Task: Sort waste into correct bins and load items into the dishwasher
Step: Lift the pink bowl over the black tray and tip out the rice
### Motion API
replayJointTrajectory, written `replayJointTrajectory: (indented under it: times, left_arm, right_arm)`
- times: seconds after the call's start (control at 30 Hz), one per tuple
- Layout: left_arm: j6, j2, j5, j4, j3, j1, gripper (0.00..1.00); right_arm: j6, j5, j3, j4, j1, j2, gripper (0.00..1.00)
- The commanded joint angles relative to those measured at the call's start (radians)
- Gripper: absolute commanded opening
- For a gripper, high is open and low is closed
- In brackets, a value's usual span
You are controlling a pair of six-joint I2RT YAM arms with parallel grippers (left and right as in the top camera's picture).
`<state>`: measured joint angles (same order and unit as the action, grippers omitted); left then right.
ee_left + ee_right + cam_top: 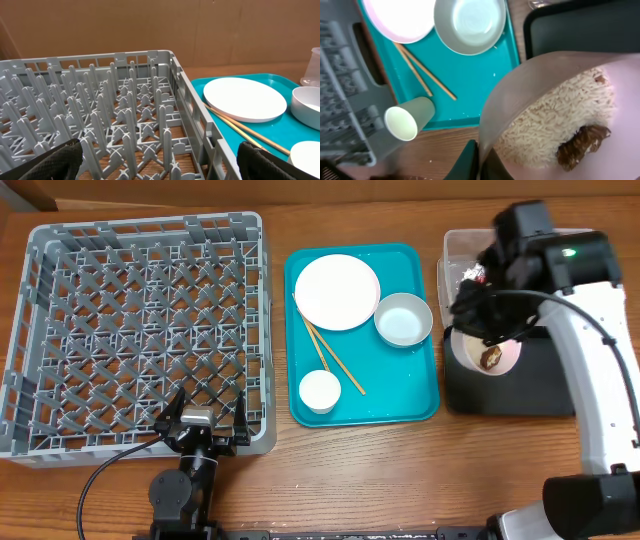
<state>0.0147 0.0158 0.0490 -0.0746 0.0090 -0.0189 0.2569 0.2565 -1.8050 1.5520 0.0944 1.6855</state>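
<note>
My right gripper (pixel 468 320) is shut on the rim of a whitish bowl (pixel 505 355) and holds it tilted over the black tray (pixel 520 390). In the right wrist view the jaws (pixel 481 161) pinch the bowl wall (pixel 530 85); loose rice (pixel 545 125) and a brown food lump (pixel 582 145) lie inside. The red wrapper (pixel 473 274) lies in the clear tub (pixel 455 250). The teal tray (pixel 400 395) carries a white plate (pixel 337 291), a second bowl (pixel 404 319), a cup (pixel 320 391) and chopsticks (pixel 333 360). My left gripper (pixel 200 430) is open at the grey rack's (pixel 140 330) front edge. No tissue shows.
The left wrist view looks across the rack's pegs (pixel 125 115) with the open fingers (pixel 160 167) at either side; the plate (pixel 245 98), chopsticks (pixel 250 132) and second bowl (pixel 307 105) lie to its right. Bare wooden table (pixel 400 480) runs along the front.
</note>
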Motion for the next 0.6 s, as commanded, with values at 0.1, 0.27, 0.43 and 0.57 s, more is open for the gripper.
replayJointTrajectory:
  times: [0.1,0.27,0.43,0.57]
  left_arm:
    - [0.008,-0.003,-0.001,0.000,-0.004,0.006,1.00]
    - [0.008,-0.003,-0.001,0.000,-0.004,0.006,1.00]
    - [0.008,-0.003,-0.001,0.000,-0.004,0.006,1.00]
    - [0.008,-0.003,0.000,0.000,-0.004,0.006,1.00]
  right_arm:
    - [-0.277,0.311,0.124,-0.042,-0.132,-0.031,0.04]
    - [-0.423,0.485,0.260,-0.096,-0.235,-0.031,0.04]
    - [-0.562,0.660,0.421,-0.192,-0.352,-0.031,0.04]
    - [-0.606,0.792,0.541,-0.296,-0.447,-0.029,0.04]
